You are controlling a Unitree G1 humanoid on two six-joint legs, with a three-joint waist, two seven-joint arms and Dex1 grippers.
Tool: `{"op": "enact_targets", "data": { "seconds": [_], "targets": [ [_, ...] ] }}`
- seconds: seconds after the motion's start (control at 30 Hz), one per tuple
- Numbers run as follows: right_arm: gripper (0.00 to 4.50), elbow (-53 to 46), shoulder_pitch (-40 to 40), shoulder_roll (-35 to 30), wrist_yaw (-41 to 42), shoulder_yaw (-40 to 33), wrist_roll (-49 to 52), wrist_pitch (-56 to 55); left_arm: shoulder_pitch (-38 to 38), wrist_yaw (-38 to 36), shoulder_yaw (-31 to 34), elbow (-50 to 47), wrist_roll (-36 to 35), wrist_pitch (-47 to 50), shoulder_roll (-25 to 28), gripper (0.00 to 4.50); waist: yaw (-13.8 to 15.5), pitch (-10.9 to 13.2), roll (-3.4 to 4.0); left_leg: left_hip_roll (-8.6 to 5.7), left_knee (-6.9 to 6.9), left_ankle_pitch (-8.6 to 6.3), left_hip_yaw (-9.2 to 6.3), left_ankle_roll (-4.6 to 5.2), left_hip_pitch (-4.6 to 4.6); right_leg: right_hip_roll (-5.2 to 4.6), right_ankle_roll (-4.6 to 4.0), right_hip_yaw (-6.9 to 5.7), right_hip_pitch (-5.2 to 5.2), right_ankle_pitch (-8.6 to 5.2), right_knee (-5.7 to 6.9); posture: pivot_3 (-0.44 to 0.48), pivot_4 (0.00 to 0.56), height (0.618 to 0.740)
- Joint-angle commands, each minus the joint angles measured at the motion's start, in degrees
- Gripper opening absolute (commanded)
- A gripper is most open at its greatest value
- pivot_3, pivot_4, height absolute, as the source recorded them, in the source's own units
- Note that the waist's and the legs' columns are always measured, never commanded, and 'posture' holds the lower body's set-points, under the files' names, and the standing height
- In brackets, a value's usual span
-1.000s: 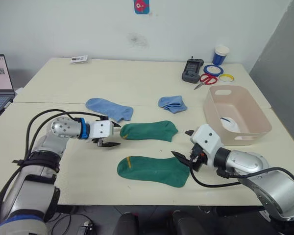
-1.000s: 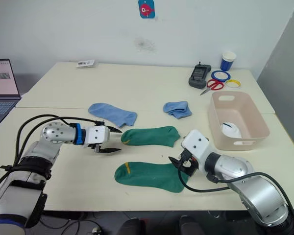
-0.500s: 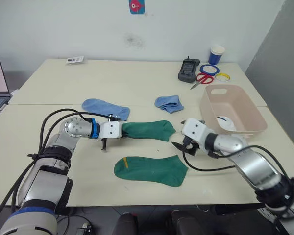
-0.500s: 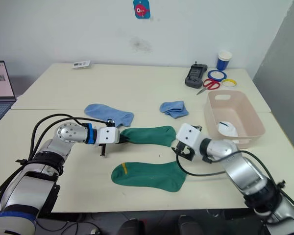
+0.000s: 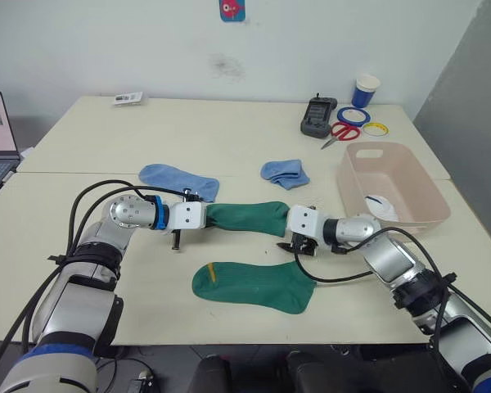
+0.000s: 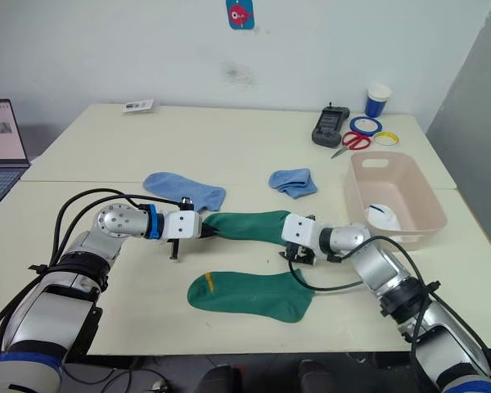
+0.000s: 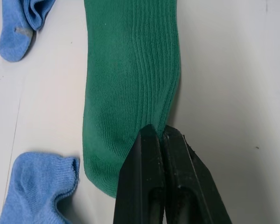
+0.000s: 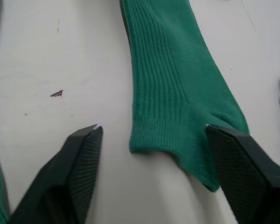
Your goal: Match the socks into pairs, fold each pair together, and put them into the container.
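Cream tabletop (image 5: 254,147), green pair being matched.
My left claw (image 7: 161,140) pinches one green sock (image 7: 130,88); my right claw (image 8: 154,154), wide open, must close on its end.

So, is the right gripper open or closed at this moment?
Open. The right gripper has its two fingers spread wide, one on each side of the green sock's end, not yet closed on it.

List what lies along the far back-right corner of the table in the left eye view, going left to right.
Black device → red-handled scissors → blue tape ring → blue-and-white paper cup → yellow tape ring.
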Motion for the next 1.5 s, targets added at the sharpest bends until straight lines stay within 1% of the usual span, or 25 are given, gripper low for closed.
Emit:
{"op": "enact_targets", "data": {
  "seconds": [0.03, 0.17, 0.27, 0.47, 0.57, 0.6, 0.67, 0.77, 0.87, 0.97, 1.07, 1.13, 1.2, 1.3, 1.37, 1.43, 1.47, 1.5],
  "targets": [
    [2.41, 2.5, -1.4, 1.6, 0.4, -2.7, 0.7, 2.5, -0.4, 0.8, 0.2, 0.4, 0.2, -1.8, 0.4, 0.00, -0.2, 0.0, 0.00, 0.00, 0.01, 0.00, 0.02, 0.00, 0.03, 0.00, 0.00, 0.02, 0.00, 0.00, 0.05, 0.000, 0.150, 0.732],
    [1.07, 5.8, -2.3, 2.3, 0.8, -4.0, 0.1, 4.8, -0.9, 1.3, -0.1, 1.6, 1.1, -3.1, 0.7, 0.00, -0.1, 0.0, 0.01, 0.00, 0.01, 0.00, 0.04, 0.00, 0.11, 0.00, 0.00, 0.04, -0.01, 0.00, 0.18, 0.000, 0.150, 0.732],
    [0.04, 6.2, -2.3, 2.6, 1.4, -4.9, 0.6, 7.2, -1.4, 1.6, -0.2, 2.4, 1.9, -4.0, 0.9, 0.00, 0.0, 0.0, 0.00, 0.01, 0.02, 0.00, 0.03, 0.00, 0.10, -0.01, -0.01, 0.03, -0.01, -0.01, 0.19, 0.000, 0.150, 0.732],
    [0.04, 4.0, -1.7, 3.8, 1.9, -7.2, 2.2, 9.7, -2.1, 1.8, 0.0, 3.5, 2.2, -5.0, 1.2, 0.00, 0.0, 0.0, 0.01, 0.00, 0.02, 0.00, 0.04, 0.00, 0.09, -0.09, -0.01, 0.04, -0.01, -0.01, 0.20, 0.000, 0.150, 0.732],
    [0.04, 0.0, -1.0, 3.9, 2.3, -8.8, 3.9, 11.2, -2.9, -1.1, 1.4, 3.0, -0.6, -3.3, 0.4, 0.00, 0.0, 0.0, 0.01, 0.00, 0.02, 0.00, 0.03, 0.00, 0.05, -0.09, -0.01, 0.02, -0.02, -0.01, 0.19, 0.000, 0.150, 0.732],
    [0.04, -3.1, -0.5, 3.5, 2.6, -9.6, 4.8, 12.1, -3.4, -3.6, 2.5, 2.0, -3.0, -1.1, -0.1, 0.00, 0.0, 0.0, 0.01, 0.01, 0.01, 0.00, 0.02, -0.01, 0.01, -0.09, -0.01, 0.00, -0.07, -0.01, 0.19, 0.000, 0.150, 0.732],
    [0.04, -9.7, 0.8, 2.8, 2.9, -11.6, 6.7, 15.1, -4.1, -9.5, 5.2, -1.6, -8.9, 8.0, -0.9, 0.00, 0.0, 0.0, 0.03, 0.01, 0.01, 0.01, 0.01, -0.01, -0.09, -0.08, -0.01, -0.02, -0.15, -0.01, 0.20, 0.000, 0.150, 0.732],
    [0.04, -19.5, 2.9, 1.7, 3.0, -14.8, 10.5, 21.0, -2.9, -17.1, 7.2, -11.1, -15.5, 22.3, 0.1, 0.00, -0.1, 0.0, 0.04, 0.01, 0.02, 0.01, -0.02, -0.02, -0.11, -0.07, -0.01, -0.04, -0.18, -0.02, 0.22, 0.000, 0.150, 0.732],
    [0.04, -30.5, 5.1, 1.0, 2.4, -18.9, 16.3, 29.1, 0.8, -23.7, 7.8, -25.2, -21.1, 40.1, 3.9, 0.00, -0.3, 0.0, 0.04, 0.06, 0.00, 0.02, -0.11, -0.04, -0.11, -0.07, -0.01, -0.03, -0.17, -0.03, 0.24, 0.000, 0.150, 0.732],
    [0.04, -40.4, 6.8, 0.1, 1.7, -22.9, 23.0, 37.9, 4.9, -27.8, 7.7, -38.9, -26.6, 56.6, 9.3, 0.00, -1.2, 0.0, 0.05, 0.10, -0.01, 0.02, -0.28, -0.05, 0.01, -0.07, -0.07, 0.07, -0.16, -0.11, 0.37, 0.000, 0.150, 0.732],
    [0.04, -47.8, 7.9, -1.2, 1.7, -27.1, 30.6, 46.7, 8.6, -29.0, 7.2, -49.7, -32.6, 69.7, 14.9, 0.00, -1.3, 0.0, 0.06, 0.09, 0.01, 0.03, -0.38, -0.06, 0.09, -0.08, 0.15, 0.02, -0.16, -0.32, 0.58, 0.000, 0.150, 0.732],
    [0.04, -52.8, 9.6, -3.1, 2.3, -29.5, 36.6, 52.6, 12.7, -29.0, 6.8, -57.1, -38.4, 78.1, 20.2, 0.00, -1.4, 0.0, 0.06, 0.10, 0.00, 0.04, -0.45, -0.08, 0.12, -0.08, 0.16, -0.01, -0.14, -0.32, 0.62, 0.000, 0.150, 0.732],
    [0.04, -57.4, 12.4, -5.4, 2.8, -30.9, 42.0, 56.9, 17.6, -29.0, 6.9, -63.9, -44.4, 84.8, 25.5, 0.00, -1.6, 0.1, 0.06, 0.15, -0.04, 0.04, -0.42, -0.07, 0.29, -0.11, 0.16, 0.06, -0.02, -0.34, 0.62, 0.000, 0.150, 0.732],
    [0.04, -62.2, 16.4, -7.1, 2.0, -32.7, 49.5, 61.4, 24.4, -29.0, 8.7, -71.6, -51.3, 92.9, 31.0, 0.00, -1.5, 0.1, 0.07, 0.15, -0.11, 0.03, -0.37, -0.06, 0.49, -0.19, 0.10, 0.10, 0.15, -0.50, 0.60, 0.000, 0.150, 0.732],
    [0.04, -63.9, 18.8, -7.2, 1.1, -33.7, 54.3, 63.9, 28.3, -29.0, 9.8, -75.0, -54.3, 97.4, 33.3, 0.00, -1.5, 0.1, 0.05, 0.13, -0.10, 0.03, -0.36, -0.06, 0.53, -0.20, 0.13, 0.10, 0.17, -0.56, 0.60, 0.000, 0.150, 0.732],
    [0.04, -64.4, 20.3, -7.2, -0.5, -34.1, 58.2, 65.7, 31.5, -28.2, 10.2, -77.0, -55.4, 99.5, 34.6, 0.00, -1.5, 0.1, 0.04, 0.14, -0.11, 0.03, -0.34, -0.06, 0.58, -0.20, 0.14, 0.13, 0.19, -0.57, 0.59, 0.000, 0.150, 0.732],
    [0.04, -64.5, 20.7, -7.4, -1.4, -34.2, 59.6, 66.1, 32.4, -27.8, 10.4, -77.6, -55.7, 100.0, 34.9, 0.00, -1.5, 0.1, 0.04, 0.11, -0.12, 0.03, -0.31, -0.06, 0.60, -0.20, 0.14, 0.14, 0.20, -0.58, 0.59, 0.000, 0.150, 0.732],
    [0.04, -63.9, 21.6, -7.3, -2.7, -33.7, 60.2, 67.0, 33.3, -26.4, 9.3, -77.3, -54.8, 100.3, 34.1, 0.00, -1.5, 0.1, 0.05, 0.11, -0.13, 0.03, -0.28, -0.06, 0.64, -0.20, 0.12, 0.17, 0.21, -0.59, 0.59, 0.000, 0.150, 0.732]
  ]
}}
